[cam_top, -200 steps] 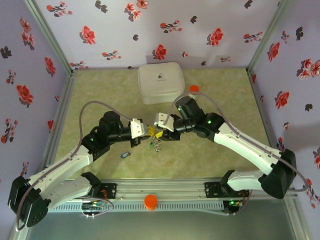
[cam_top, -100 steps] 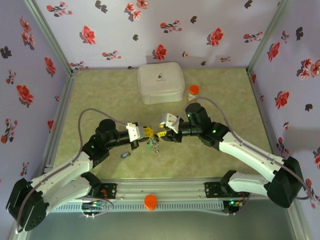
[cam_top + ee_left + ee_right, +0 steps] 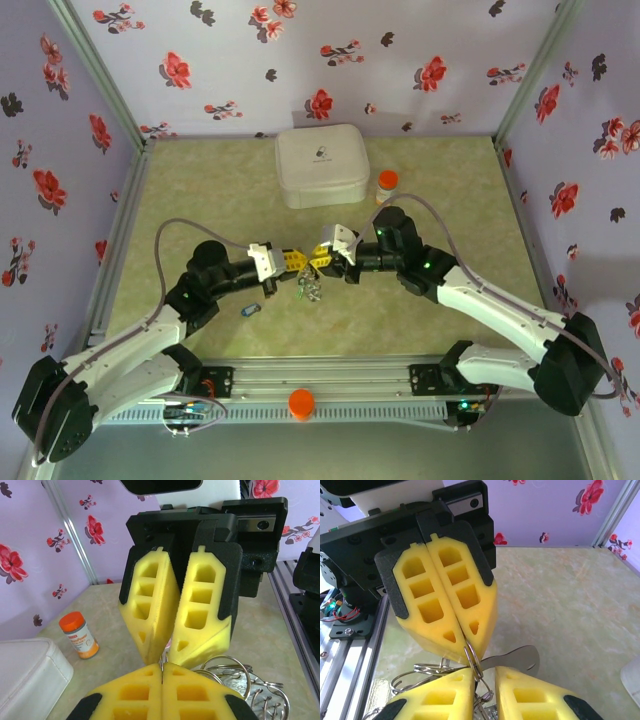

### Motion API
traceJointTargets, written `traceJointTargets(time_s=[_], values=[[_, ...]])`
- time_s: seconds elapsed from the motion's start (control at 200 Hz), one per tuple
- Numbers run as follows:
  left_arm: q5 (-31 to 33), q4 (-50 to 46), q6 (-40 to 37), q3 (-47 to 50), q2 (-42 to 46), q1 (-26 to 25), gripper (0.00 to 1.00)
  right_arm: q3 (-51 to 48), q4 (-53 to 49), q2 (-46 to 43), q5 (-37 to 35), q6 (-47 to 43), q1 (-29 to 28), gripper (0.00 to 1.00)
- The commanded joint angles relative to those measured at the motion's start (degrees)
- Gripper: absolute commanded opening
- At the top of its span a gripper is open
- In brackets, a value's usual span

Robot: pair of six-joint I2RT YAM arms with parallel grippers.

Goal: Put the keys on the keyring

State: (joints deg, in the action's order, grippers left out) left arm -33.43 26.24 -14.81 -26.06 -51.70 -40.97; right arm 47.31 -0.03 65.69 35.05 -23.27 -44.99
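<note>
Keyring (image 3: 472,661) lengthwise toward left pincer (image 3: 463,644)

The counter (image 3: 200,190) is a pale green-beige marbled surface walled by flowered lilac panels. A white square case (image 3: 321,166) lies flat at its far side, about midway across. Just right of the case, a small pill bottle (image 3: 386,186) with an orange cap stands upright. Toward the near edge, left of centre, a small blue-headed key (image 3: 250,310) lies alone, well apart from the case. Near the middle is a bunch of keys and metal rings (image 3: 309,290); it is held up off the counter.
</note>
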Motion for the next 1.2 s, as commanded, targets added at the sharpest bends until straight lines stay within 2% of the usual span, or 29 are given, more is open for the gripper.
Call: traceJointTargets(time_s=[0.0, 0.21, 0.335, 0.4, 0.455, 0.475, 0.495, 0.535, 0.67, 0.79, 1.06, 1.195], values=[[-0.58, 5.12, 1.44, 0.14, -0.15, 0.37, 0.00, -0.55, 3.27, 0.74, 1.89, 1.54, 0.10, 0.17], [-0.84, 5.59, 1.48, 0.22, -0.15, 0.40, 0.00, -0.46, 4.71, 1.45, 3.45, 2.53, 0.08, 0.15], [-0.74, 5.41, 1.26, 0.31, 0.04, 0.45, 0.00, -0.06, 4.14, 1.64, 3.31, 2.41, 0.08, 0.00], [0.13, 4.43, 0.79, 0.27, 0.41, 0.54, 0.00, 0.38, 2.59, 1.17, 2.33, 1.32, 0.09, 0.00], [2.09, 2.69, 0.06, 0.14, 1.08, 0.49, 0.31, 1.09, 0.50, 0.66, 1.18, 0.18, 0.08, 0.00], [2.71, 1.63, -0.53, -0.01, 1.37, 0.54, 0.39, 1.44, -0.41, 0.41, 0.75, -0.34, 0.08, 0.00], [3.23, 0.48, -1.20, -0.16, 1.74, 0.52, 0.43, 1.86, -1.54, 0.27, 0.37, -1.01, 0.14, 0.00], [3.96, -2.25, -2.62, -0.61, 2.44, 0.54, 0.45, 2.84, -4.12, -0.01, -0.57, -2.24, 0.04, 0.00], [6.67, -12.95, -7.44, -3.39, 3.98, 0.54, 0.42, 7.96, -16.10, 0.31, -5.71, -7.85, -0.74, 0.00], [6.31, -18.86, -9.74, -5.82, 3.60, 0.54, 0.36, 11.78, -23.10, 1.14, -10.20, -10.93, -2.50, 0.00], [0.11, -21.67, -10.77, -9.47, -0.12, 0.52, 0.30, 17.84, -30.14, 4.42, -17.10, -13.69, -6.61, 0.00], [-1.67, -21.75, -10.41, -10.23, -1.42, 0.52, 0.28, 19.24, -31.01, 5.67, -18.21, -14.35, -7.90, 0.00]])
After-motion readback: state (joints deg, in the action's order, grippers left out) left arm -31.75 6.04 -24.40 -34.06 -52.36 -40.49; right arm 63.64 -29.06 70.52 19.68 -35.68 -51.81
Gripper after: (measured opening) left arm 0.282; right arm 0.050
